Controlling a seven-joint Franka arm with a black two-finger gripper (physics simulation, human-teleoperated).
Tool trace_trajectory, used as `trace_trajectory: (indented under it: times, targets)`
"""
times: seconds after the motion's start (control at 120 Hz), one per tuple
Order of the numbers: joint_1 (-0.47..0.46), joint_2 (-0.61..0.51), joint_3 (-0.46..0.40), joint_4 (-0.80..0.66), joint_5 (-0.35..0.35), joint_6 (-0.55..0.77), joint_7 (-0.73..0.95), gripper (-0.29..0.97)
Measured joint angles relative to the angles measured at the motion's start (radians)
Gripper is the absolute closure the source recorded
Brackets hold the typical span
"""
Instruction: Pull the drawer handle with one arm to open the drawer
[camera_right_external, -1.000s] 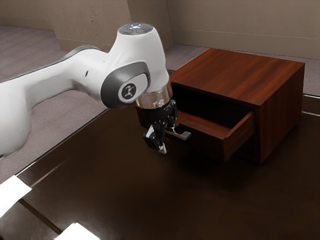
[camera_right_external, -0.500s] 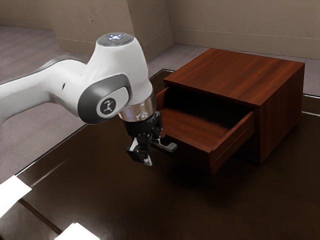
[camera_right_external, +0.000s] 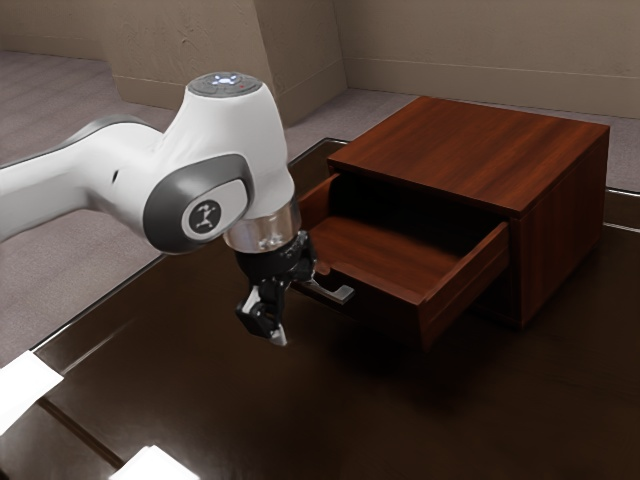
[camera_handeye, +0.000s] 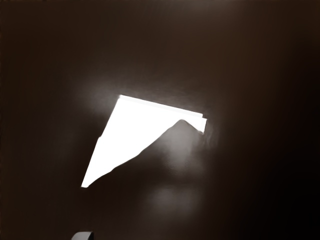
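The dark wooden cabinet (camera_right_external: 480, 150) stands on the table toward the exterior view's right. Its drawer (camera_right_external: 400, 265) is pulled well out and its inside looks empty. A small metal handle (camera_right_external: 335, 292) sticks out from the drawer front. My black gripper (camera_right_external: 262, 324) hangs just off that handle toward the exterior view's left, tilted down at the table. Its fingers (camera_right_external: 275, 335) stand slightly apart with nothing between them. In the wrist view I see the dark tabletop (camera_handeye: 250, 60) with a bright white reflection (camera_handeye: 135, 135).
The glossy dark table (camera_right_external: 350, 410) spreads out in front of the cabinet, with white light patches (camera_right_external: 25, 385) near its lower left corner. The white arm (camera_right_external: 130, 190) comes in from the exterior view's left. A carpeted floor and beige walls lie behind.
The drawer slid out toward the exterior view's left with my gripper on the handle. In the last half second the drawer stayed still and my gripper came off the handle, moving down and left.
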Motion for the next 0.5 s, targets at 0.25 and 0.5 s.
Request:
trace_trajectory:
  times: [0.25, 0.5]
  targets:
    - [0.003, 0.001, -0.002, 0.005, 0.0, -0.004, 0.01, 0.28]
    - [0.002, 0.001, 0.0, 0.009, 0.004, 0.004, 0.021, 0.16]
